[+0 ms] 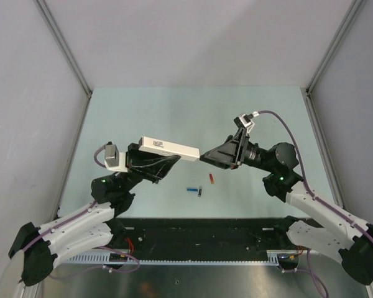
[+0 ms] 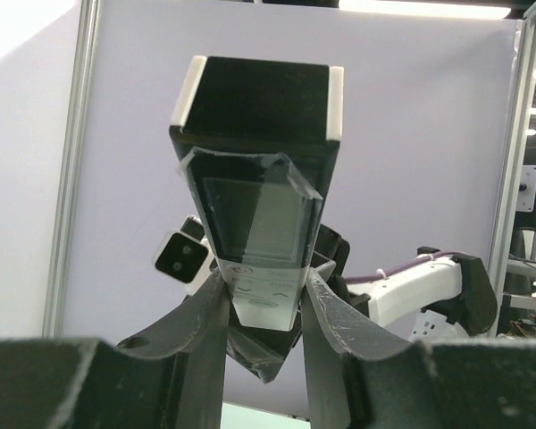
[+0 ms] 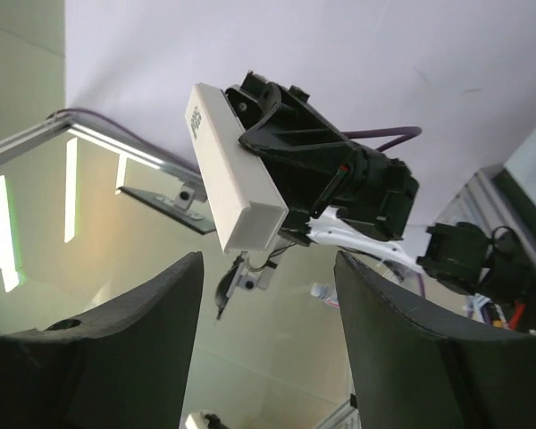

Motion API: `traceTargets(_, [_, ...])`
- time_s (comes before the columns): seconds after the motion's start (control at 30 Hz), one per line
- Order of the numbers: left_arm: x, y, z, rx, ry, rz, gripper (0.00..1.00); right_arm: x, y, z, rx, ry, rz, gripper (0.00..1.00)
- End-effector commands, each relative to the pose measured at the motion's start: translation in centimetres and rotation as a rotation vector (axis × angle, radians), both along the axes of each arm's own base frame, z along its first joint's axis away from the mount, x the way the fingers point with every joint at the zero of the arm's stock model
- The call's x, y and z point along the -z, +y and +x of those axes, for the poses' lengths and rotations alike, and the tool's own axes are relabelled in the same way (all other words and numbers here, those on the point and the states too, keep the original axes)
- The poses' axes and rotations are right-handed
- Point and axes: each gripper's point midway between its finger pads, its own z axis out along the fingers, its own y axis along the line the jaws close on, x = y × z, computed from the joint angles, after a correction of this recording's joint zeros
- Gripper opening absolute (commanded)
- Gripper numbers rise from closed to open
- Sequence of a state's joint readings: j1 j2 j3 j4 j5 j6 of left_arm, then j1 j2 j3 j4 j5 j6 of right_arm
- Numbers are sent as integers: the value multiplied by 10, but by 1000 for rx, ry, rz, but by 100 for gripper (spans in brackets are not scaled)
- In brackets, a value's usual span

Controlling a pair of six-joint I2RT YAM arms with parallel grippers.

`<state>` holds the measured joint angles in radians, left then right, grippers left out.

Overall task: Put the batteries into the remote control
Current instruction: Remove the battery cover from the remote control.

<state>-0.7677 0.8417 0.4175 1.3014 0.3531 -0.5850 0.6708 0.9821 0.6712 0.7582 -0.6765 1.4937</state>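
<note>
Left wrist view: the left gripper (image 2: 263, 299) is closed about partway on the remote control (image 2: 255, 179). Its two dark fingers (image 2: 205, 349) press against the remote's sides at its lower end. The remote stands up out of the grip with its dark face and small screen towards this camera, and white edges show at the top end.

From above, the left gripper (image 1: 168, 160) holds the remote control (image 1: 170, 148) off the table (image 1: 143, 112), near the middle of the scene. It lies roughly level with its white back and a small label upward, and its free end points right.

The right gripper (image 1: 206, 157) faces that free end, with its tips just beside it. In the right wrist view the right gripper (image 3: 266, 295) is open, with a wide gap between its fingers (image 3: 134, 340) and nothing in it. The remote control (image 3: 237, 170) appears beyond the tips.

Nearer the arms, three batteries lie loose on the table, below the gap between the grippers. A red battery (image 1: 212, 179) lies to the right, a blue battery (image 1: 191, 189) to the left, and a dark battery (image 1: 199, 192) just beside the blue one. Pale wall panels (image 1: 193, 37) enclose the table on the left, right and far sides.
</note>
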Motion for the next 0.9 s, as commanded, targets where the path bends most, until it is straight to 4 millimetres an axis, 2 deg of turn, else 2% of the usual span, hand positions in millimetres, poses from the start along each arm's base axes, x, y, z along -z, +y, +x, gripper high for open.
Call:
traceTargets(0.0, [-50,52,-50,-1,-256,-267,0,-1,-9,-3,68,-130,-119,66])
traceTargets(0.03, [-48,53,-49,-1,-248,-267,0,7,-10,1,97,-150,-189,67])
traceTargets(0.13, [-42,52,-46,9,-213,-266,0,14,-17,6,169,-177,-304,68])
traceTargets(0.2, [-38,51,-40,30,-165,-263,0,20,-23,13,235,-254,-378,68])
traceTargets(0.23, [-34,50,-38,42,-144,-258,0,30,-27,14,246,-247,-436,68])
traceTargets(0.27, [-30,45,-35,87,-100,-247,0,25,-31,16,277,-309,-459,68])
traceTargets(0.33, [-27,42,-31,148,-40,-237,0,33,-39,22,328,-320,-529,68])
traceTargets(0.37, [-23,38,-26,167,-11,-217,0,28,-43,25,361,-361,-547,68])
traceTargets(0.47, [-14,27,-19,269,74,-166,0,31,-51,26,386,-379,-591,66])
traceTargets(0.63, [-8,9,-13,436,175,-65,0,27,-51,17,348,-430,-595,66])
traceTargets(0.7, [-4,1,-12,469,187,-23,0,20,-49,11,316,-456,-587,66])
traceTargets(0.87, [-6,-2,-13,488,178,-2,0,28,-54,9,312,-484,-638,66])
